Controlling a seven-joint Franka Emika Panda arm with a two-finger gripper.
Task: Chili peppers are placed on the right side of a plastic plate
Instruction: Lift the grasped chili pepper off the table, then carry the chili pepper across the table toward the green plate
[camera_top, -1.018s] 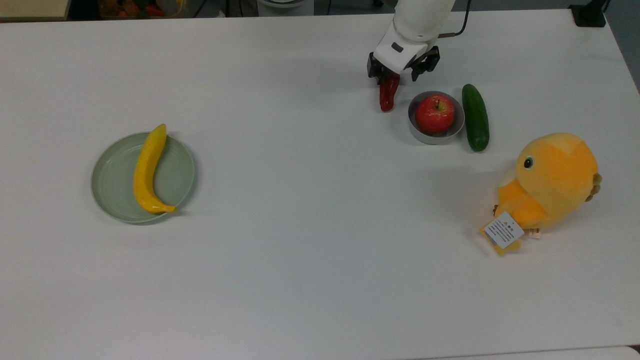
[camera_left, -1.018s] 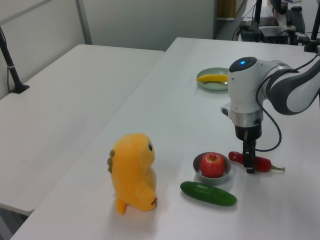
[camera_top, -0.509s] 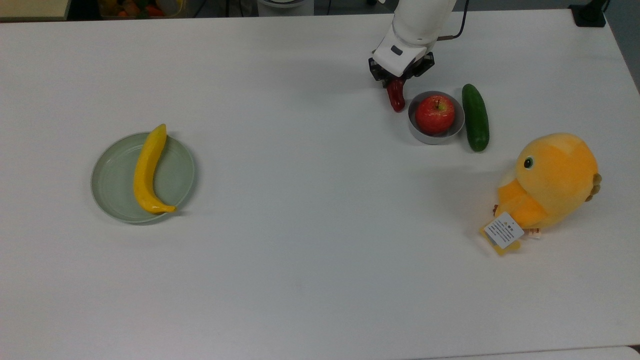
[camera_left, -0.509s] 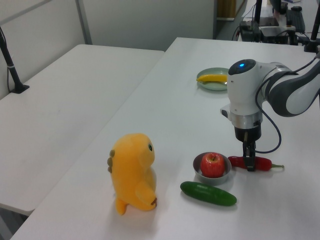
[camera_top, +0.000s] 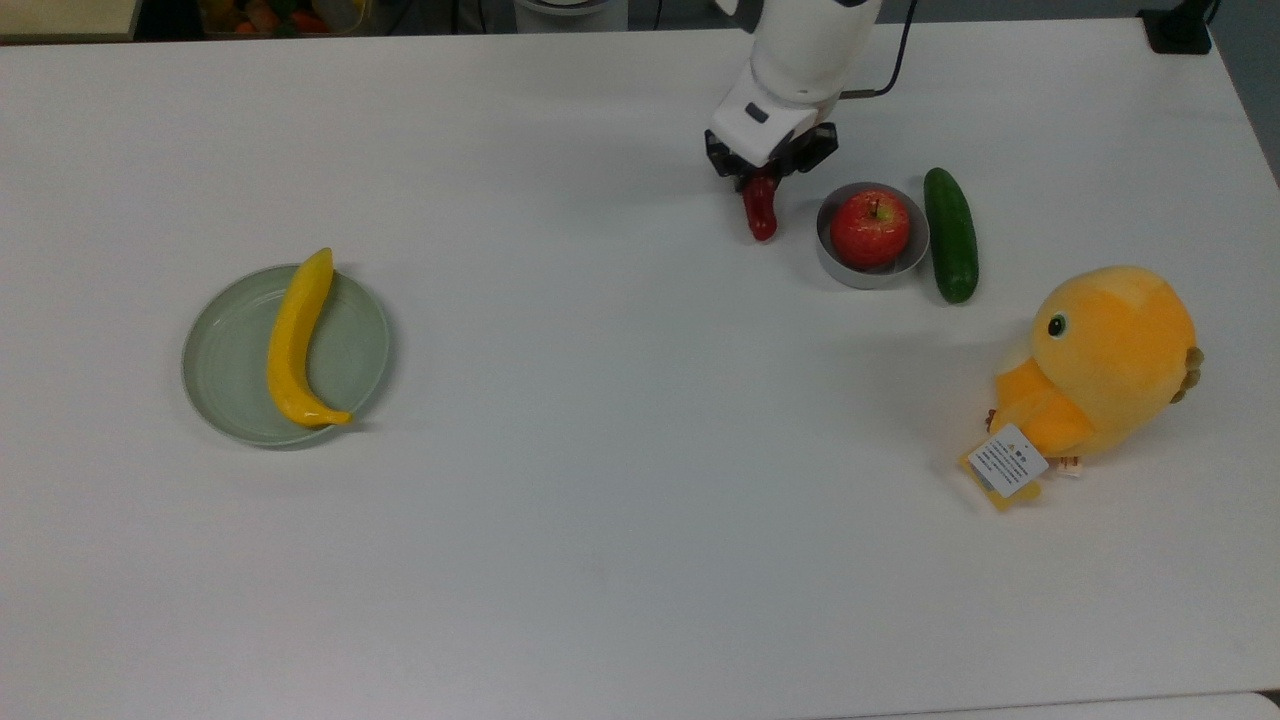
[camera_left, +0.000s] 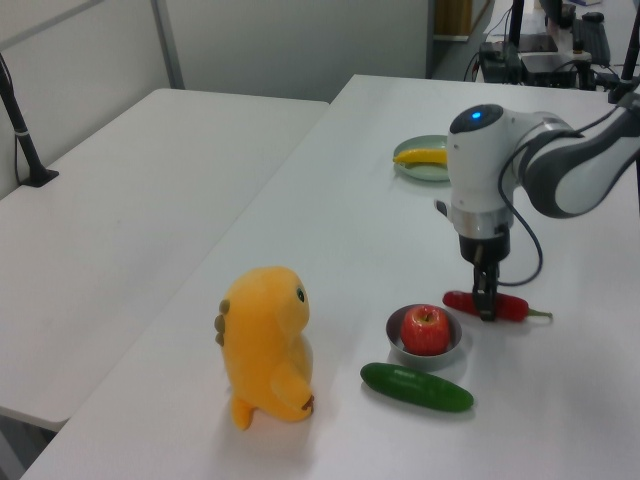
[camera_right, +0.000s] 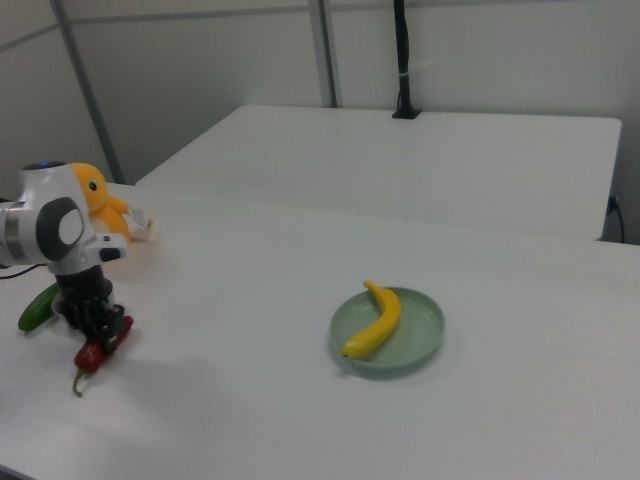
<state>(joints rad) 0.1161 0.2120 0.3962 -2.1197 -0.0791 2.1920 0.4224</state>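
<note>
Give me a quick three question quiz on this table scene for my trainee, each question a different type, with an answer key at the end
1. True or false: the gripper is shut on the chili pepper.
2. Multiple choice: what lies on the plastic plate? A) the cucumber B) the banana C) the apple
3. Fill in the blank: the apple sits in a small grey ____.

Key:
1. True; the pepper is gripped near its middle, close to the bowl.
2. B; the banana lies across the plate.
3. bowl; the cucumber lies on the table beside it.
</note>
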